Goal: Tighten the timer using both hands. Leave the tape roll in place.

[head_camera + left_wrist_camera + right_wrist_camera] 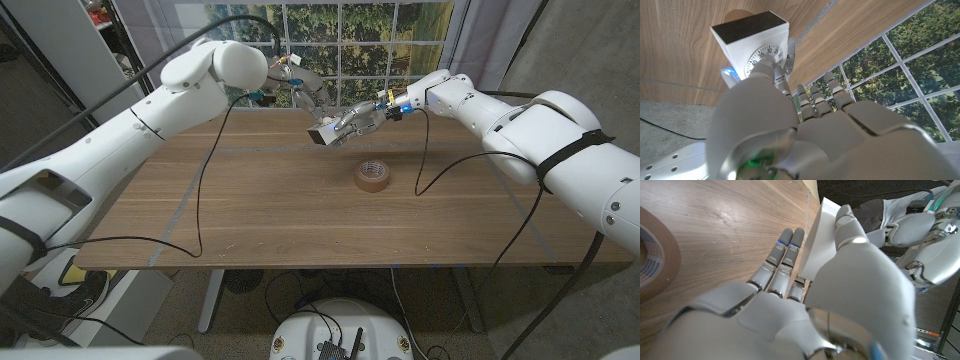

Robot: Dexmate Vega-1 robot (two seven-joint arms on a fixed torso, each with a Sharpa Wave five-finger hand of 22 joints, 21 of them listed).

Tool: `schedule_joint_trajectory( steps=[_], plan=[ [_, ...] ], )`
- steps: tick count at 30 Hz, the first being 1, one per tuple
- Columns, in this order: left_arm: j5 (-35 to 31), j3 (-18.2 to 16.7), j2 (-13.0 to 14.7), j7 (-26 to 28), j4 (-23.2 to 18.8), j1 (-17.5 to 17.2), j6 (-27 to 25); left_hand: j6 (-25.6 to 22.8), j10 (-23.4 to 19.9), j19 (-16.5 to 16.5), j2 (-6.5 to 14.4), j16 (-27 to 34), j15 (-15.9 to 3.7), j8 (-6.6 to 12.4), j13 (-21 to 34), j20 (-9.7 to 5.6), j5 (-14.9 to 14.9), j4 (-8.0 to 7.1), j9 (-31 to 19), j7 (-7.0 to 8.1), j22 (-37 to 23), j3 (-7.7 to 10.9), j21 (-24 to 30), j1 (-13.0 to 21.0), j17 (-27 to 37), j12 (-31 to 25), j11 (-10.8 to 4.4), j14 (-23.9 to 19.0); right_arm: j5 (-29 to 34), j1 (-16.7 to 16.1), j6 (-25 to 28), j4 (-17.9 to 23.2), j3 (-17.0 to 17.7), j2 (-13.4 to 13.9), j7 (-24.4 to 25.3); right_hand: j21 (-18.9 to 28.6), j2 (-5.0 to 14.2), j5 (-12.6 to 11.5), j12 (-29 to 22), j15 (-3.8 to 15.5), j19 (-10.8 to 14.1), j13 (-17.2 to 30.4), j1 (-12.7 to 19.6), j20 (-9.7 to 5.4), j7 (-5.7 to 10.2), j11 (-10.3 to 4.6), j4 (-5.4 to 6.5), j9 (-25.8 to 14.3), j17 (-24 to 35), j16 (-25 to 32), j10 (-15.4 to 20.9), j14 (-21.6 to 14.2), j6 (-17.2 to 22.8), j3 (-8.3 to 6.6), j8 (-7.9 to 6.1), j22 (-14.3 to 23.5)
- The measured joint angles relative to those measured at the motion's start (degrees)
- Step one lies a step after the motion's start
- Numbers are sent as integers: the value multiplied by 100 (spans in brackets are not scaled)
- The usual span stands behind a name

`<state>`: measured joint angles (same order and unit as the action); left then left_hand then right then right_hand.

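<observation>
While my right hand (pixel 352 122) grips the timer (pixel 326 134) above the counter (pixel 260 200), my left hand (pixel 790 125) pinches its dial (pixel 769 56), ready to twist, with the tape roll (pixel 373 176) untouched nearby.

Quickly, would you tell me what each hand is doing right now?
Left hand: touches the dial of the white square timer; grip cannot be told.
Right hand: holds the timer.

My right hand (pixel 840 290) is pale grey with blue fingertip marks; my left hand (pixel 805 135) is the same grey, with a green glow. The timer (pixel 757 42) is white, topped by a black panel, with a white dial and black numerals. The tape roll (pixel 373 175) is brown. The table (pixel 250 210) is warm wood grain.
</observation>
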<state>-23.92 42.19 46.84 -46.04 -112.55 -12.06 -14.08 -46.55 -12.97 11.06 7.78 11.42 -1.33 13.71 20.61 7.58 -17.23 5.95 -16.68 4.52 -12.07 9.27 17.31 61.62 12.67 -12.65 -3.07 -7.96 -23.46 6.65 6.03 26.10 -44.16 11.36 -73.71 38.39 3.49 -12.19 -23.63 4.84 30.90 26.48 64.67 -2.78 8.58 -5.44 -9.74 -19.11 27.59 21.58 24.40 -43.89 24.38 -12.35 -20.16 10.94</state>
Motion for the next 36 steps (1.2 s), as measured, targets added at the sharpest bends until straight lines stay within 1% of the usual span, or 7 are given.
schedule_joint_trajectory(
  steps=[4,8,13,17,19,23,36],
  plan=[
    [35,0,1,-47,9,13,20,-72,-2,0,69,0,0,-2,-15,0,0,31,9,72,-7,31,0,108,-5,0,-2,0,0,-48,12,115,8,44,-9,0,0,0,0,-15,-43,0,0,-19,-12,1,-48,0,19,-45,1,15,12,-48,0,0],
    [97,-21,7,-59,14,10,40,-139,-51,33,98,0,-53,33,-26,-32,0,78,9,72,-7,78,0,188,-17,0,-51,-54,0,-131,59,318,23,123,-11,0,0,1,0,-21,-61,0,0,0,-13,15,-82,0,45,-50,15,21,12,-82,0,0],
    [167,-42,18,-71,24,-7,56,-232,-94,34,91,0,-53,51,-42,-32,26,109,0,147,-7,110,0,242,-17,-15,-94,-54,-2,-202,93,489,25,195,-11,0,0,2,0,-21,-61,0,0,0,-13,19,-86,0,72,-50,19,21,13,-86,0,0],
    [236,-54,29,-113,50,-8,77,-114,-40,53,79,0,-71,30,-65,-52,71,44,-51,31,-7,44,0,230,-16,-16,-39,-36,-30,-250,140,612,25,245,-7,39,0,2,0,-21,-114,0,0,-9,-13,20,-86,0,71,-50,20,21,12,-86,0,0],
    [272,-55,34,-151,60,0,86,-16,-31,53,17,0,-71,-19,-68,-52,94,-11,-75,-26,-7,-11,0,160,-16,-16,-31,-8,-43,-278,160,675,25,272,-1,39,0,2,0,-14,-123,0,0,0,-13,20,-86,0,71,-50,20,28,12,-86,0,1],
    [319,-46,39,-236,68,38,91,83,42,53,35,0,-21,-64,-68,-52,136,-81,-54,-124,-7,-81,0,19,-9,-16,-19,41,-74,-322,194,781,23,327,5,39,0,6,0,-14,-123,0,0,0,-15,20,-86,-1,71,-50,20,28,11,-86,0,0],
    [351,29,14,-377,115,162,123,155,61,9,51,0,22,-110,-95,-53,200,-225,-53,-197,-33,-192,0,-175,0,-16,-1,83,-142,-373,230,901,-4,398,3,61,0,-15,0,-14,-123,0,0,0,-43,20,-86,-1,98,-50,20,28,39,-86,31,-29]
  ],
)
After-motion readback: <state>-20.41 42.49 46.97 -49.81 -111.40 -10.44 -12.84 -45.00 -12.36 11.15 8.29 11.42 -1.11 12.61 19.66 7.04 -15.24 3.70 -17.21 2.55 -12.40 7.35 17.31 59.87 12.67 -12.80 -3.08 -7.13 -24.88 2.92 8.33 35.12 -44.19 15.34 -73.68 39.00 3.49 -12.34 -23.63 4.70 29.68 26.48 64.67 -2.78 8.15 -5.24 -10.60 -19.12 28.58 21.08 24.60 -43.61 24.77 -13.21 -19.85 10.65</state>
